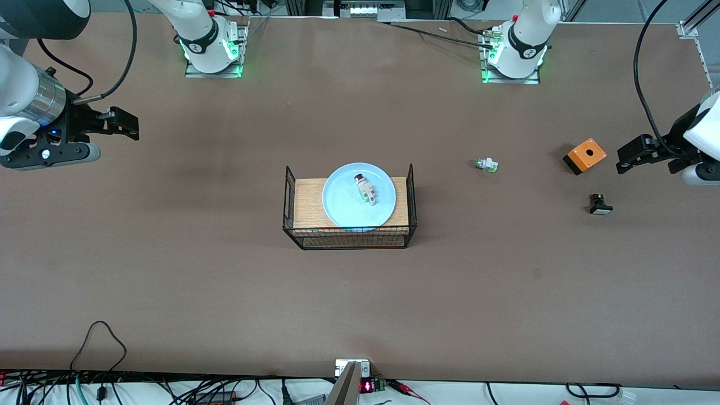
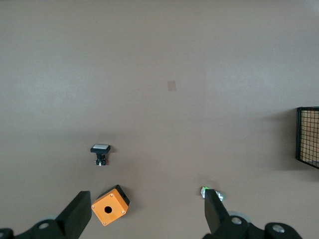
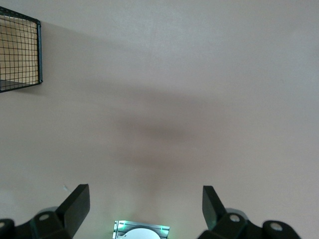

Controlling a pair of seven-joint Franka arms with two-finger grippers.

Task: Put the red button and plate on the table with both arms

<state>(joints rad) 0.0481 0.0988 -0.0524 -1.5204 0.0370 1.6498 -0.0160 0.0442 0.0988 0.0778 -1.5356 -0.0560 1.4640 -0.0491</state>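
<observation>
The pale blue plate [image 1: 340, 206] lies on the wooden board top of a wire basket [image 1: 350, 237] in the middle of the table [image 1: 225, 281]. The red button [image 1: 364, 188] lies on its side on the plate, red cap toward the arms' bases. My left gripper [image 1: 631, 153] is open and empty over the table at the left arm's end, beside an orange box; it also shows in the left wrist view [image 2: 147, 216]. My right gripper [image 1: 127, 125] is open and empty over bare table at the right arm's end; it also shows in the right wrist view [image 3: 144, 205].
An orange box with a hole [image 1: 585, 156] [image 2: 110, 205], a black switch with a white face [image 1: 600, 204] [image 2: 100, 151] and a white-green part without a red cap [image 1: 486, 165] [image 2: 212, 192] lie on the table toward the left arm's end. The basket's corner shows in both wrist views [image 2: 309, 135] [image 3: 20, 52].
</observation>
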